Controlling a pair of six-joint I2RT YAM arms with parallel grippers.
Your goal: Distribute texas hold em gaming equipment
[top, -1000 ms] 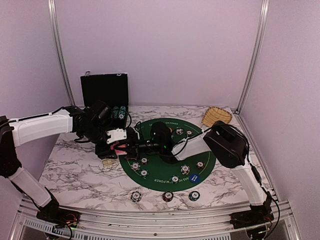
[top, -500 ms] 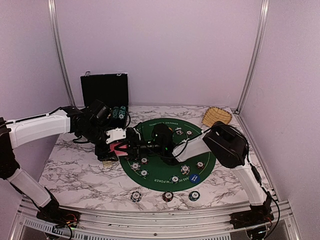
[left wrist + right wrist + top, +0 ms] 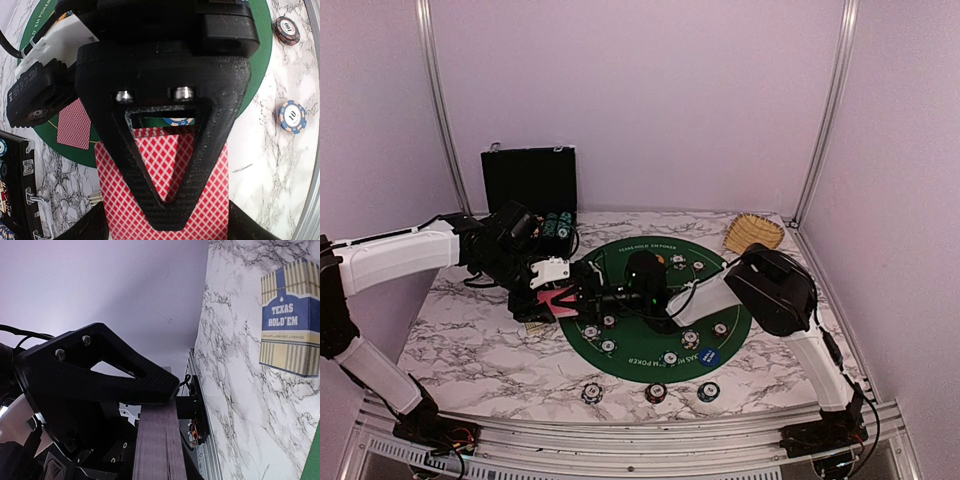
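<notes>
The right gripper reaches left over the green mat and is shut on a deck of red-backed cards, seen edge-on in the right wrist view under its finger. My left gripper meets it at the mat's left edge. In the left wrist view the right gripper's finger lies over the top card's red back. The left gripper's fingers are at the deck's sides, but its grip is unclear. One card lies face down on the mat. Striped chips and a blue button dot the mat.
Three chips lie in a row on the marble near the front edge. A Texas Hold'em card box lies left of the mat. The black case stands open at the back left, and the wicker basket is at the back right.
The left gripper's jaws have opened slightly wider, and the left arm has shifted slightly left at the deck. The right arm keeps the deck still.
</notes>
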